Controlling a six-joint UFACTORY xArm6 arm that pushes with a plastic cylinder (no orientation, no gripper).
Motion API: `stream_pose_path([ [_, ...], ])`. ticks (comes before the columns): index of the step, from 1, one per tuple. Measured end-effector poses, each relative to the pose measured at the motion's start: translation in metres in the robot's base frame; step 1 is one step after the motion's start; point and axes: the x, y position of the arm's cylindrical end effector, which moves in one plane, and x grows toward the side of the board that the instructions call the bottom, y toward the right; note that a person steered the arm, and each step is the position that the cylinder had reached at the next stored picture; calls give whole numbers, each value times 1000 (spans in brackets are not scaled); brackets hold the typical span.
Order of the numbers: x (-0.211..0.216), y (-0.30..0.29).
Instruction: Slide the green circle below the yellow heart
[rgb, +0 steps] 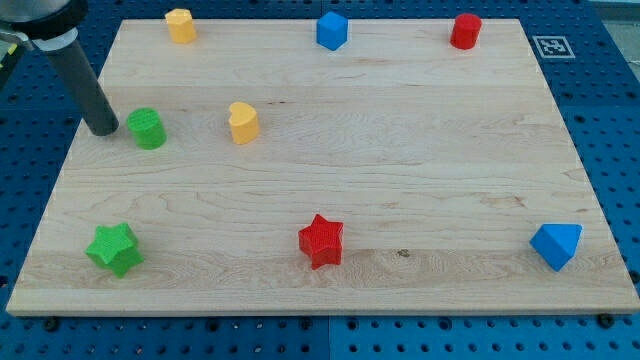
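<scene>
The green circle (147, 128) stands on the wooden board at the view's left, in the upper half. The yellow heart (243, 122) stands to its right, at about the same height, roughly a hundred pixels away. My tip (103, 130) rests on the board just left of the green circle, a small gap apart from it. The dark rod rises from there toward the view's top left corner.
A yellow block (180, 25), a blue block (332, 30) and a red cylinder (465, 31) line the board's top edge. A green star (114, 249), a red star (321, 241) and a blue triangle (556, 245) lie along the bottom.
</scene>
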Motion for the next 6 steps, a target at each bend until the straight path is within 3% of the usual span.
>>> stream_pose_path([
  [3,10,31],
  [6,33,117],
])
